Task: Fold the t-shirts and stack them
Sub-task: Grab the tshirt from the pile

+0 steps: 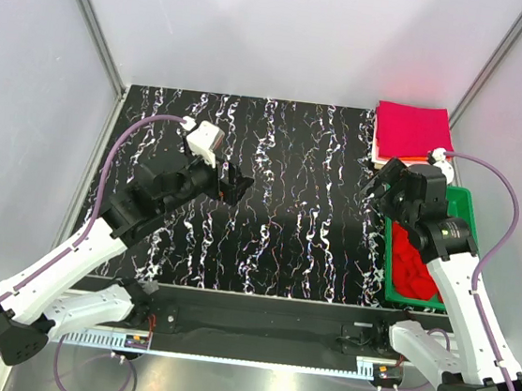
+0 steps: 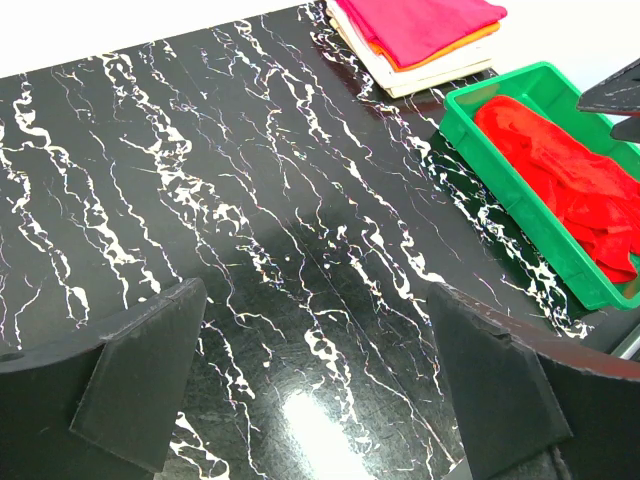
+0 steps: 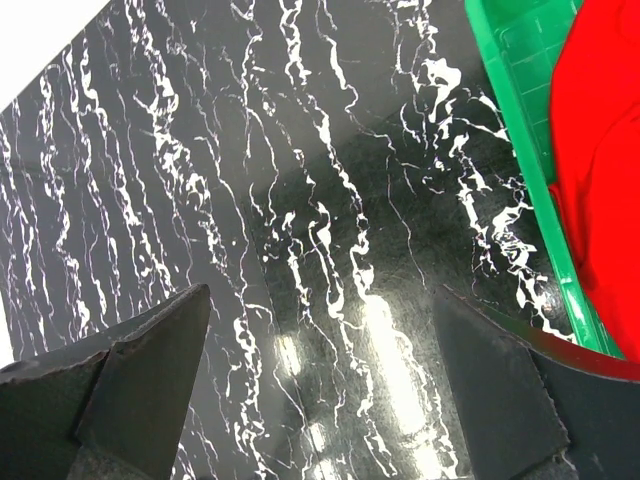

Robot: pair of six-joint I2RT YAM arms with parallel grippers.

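Both arms hang above the black, white-veined table, and neither one holds anything. The left claw hovers over the left half of the table, about midway between the near and far edges. Its wrist view shows the two dark fingers spread wide, with only bare table between them. The right claw is up near the right edge, just beside the far end of the green tray. Its jaws are also parted, and its own camera shows nothing but marbled table between them. The folded t-shirts are stacked in the far right corner of the table, with a magenta square on top, an orange one under it and pale white layers at the bottom. The edges of the stack line up fairly neatly. The bright red t-shirt is unfolded and lies crumpled inside the tray, filling most of its floor. The tray runs along the right edge from about the middle of the table toward the near right corner, and its far end is close to the stack. The right arm crosses over the far part of the tray and hides some of the red cloth from the overhead camera. Neither claw touches any cloth.
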